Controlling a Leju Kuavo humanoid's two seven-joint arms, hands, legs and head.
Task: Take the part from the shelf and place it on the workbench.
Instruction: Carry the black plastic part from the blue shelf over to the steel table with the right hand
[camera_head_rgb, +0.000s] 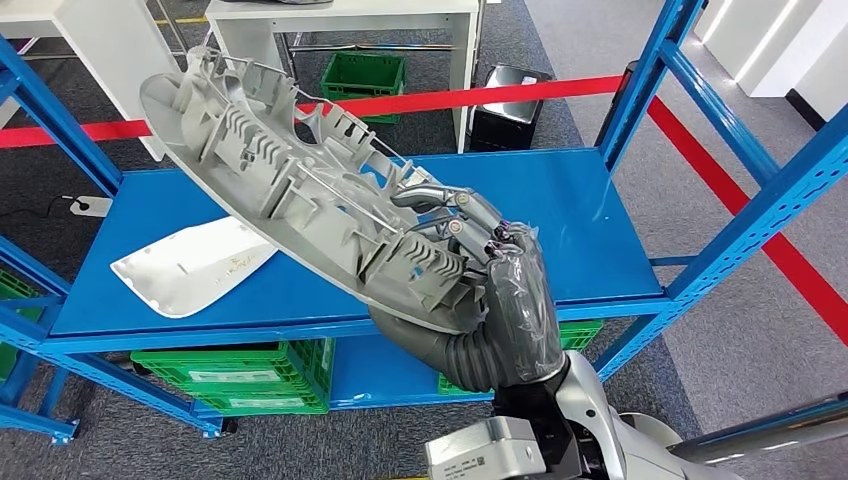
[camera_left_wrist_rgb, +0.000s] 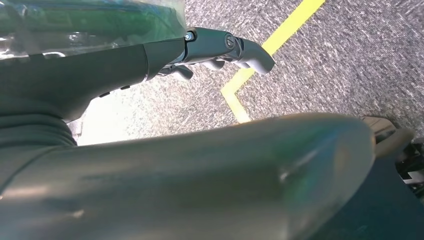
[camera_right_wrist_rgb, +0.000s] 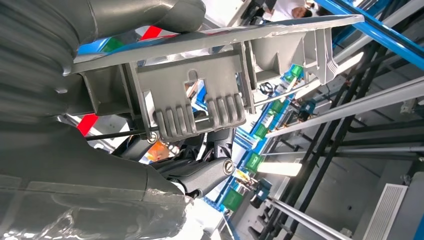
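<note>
Grey ribbed part (camera_head_rgb: 300, 190), clamped at its near right edge by the right hand (camera_head_rgb: 490, 290), tilts above the blue shelf (camera_head_rgb: 560, 215); a white part (camera_head_rgb: 190, 265) lies near the shelf's left front edge. Left hand (camera_left_wrist_rgb: 215, 50) fingers hang apart, holding nothing.

The head view looks down from high on the blue shelf (camera_head_rgb: 420, 200). The right wrist view sits close behind the grey part (camera_right_wrist_rgb: 200, 100), shared with the head view; the left wrist view faces carpet (camera_left_wrist_rgb: 350, 60).

Silver arm, grey ribbed wrist cover, robot hand (camera_head_rgb: 500, 290) with dark fingers (camera_head_rgb: 455, 205)
</note>
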